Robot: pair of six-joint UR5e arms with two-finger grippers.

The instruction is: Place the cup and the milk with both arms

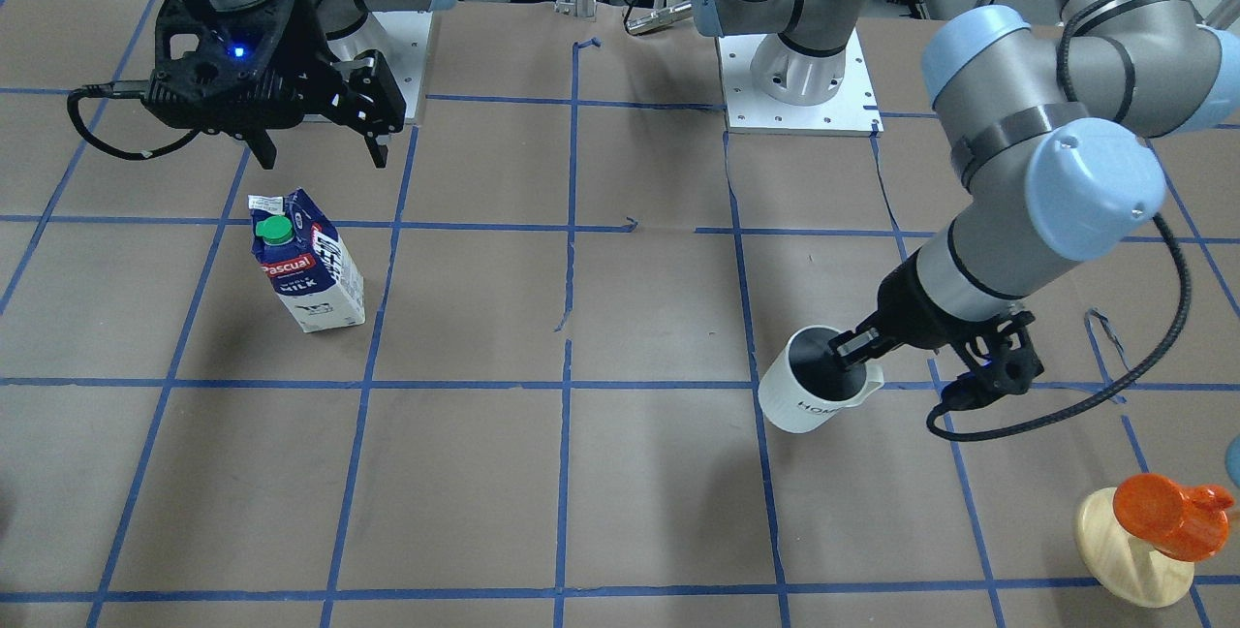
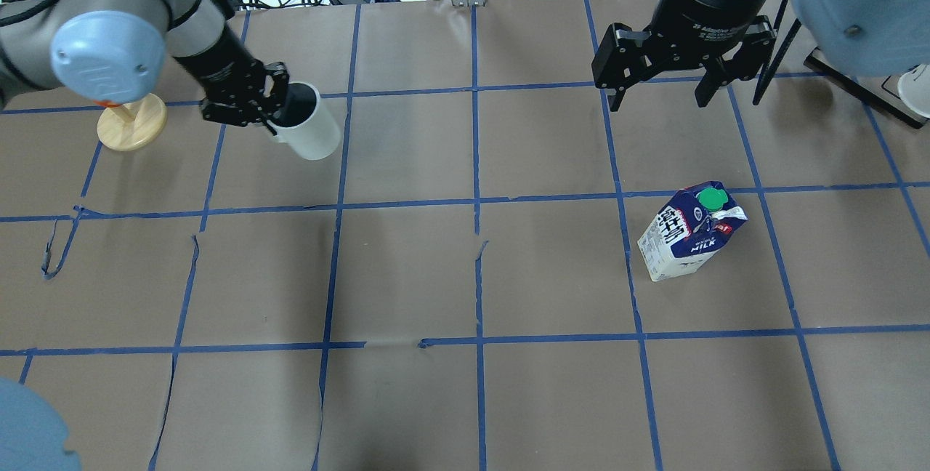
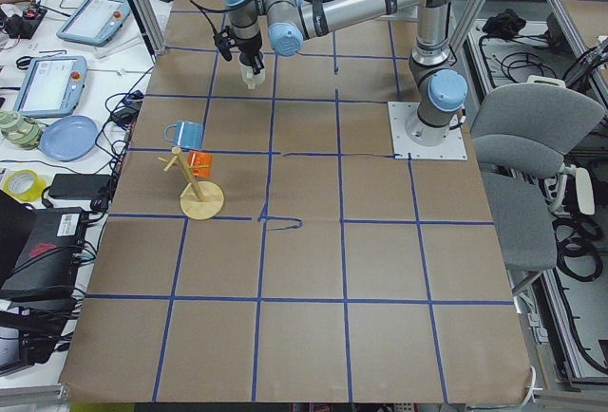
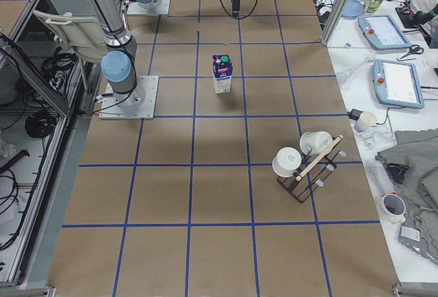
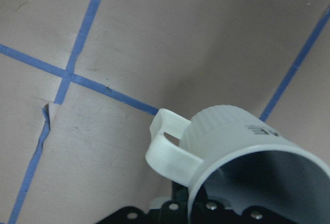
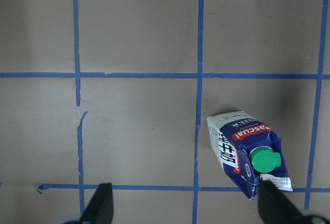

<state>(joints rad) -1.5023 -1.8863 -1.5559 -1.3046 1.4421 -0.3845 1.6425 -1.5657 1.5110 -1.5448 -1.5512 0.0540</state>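
My left gripper is shut on the rim of the white mug, with one finger inside it. The mug is tilted over the far left part of the table. It also shows in the front view and the left wrist view, handle to the right in the first and to the left in the second. Its base is clear of the table. The blue and white milk carton with its green cap stands upright on the right side, and also shows in the front view and the right wrist view. My right gripper hangs open and empty above the table, beyond the carton.
A pale wooden stand with an orange cup stands close to the left arm's elbow. A blue mug hangs on the same stand. A rack with white mugs stands at the table's right end. The arm base plates sit at the robot's edge.
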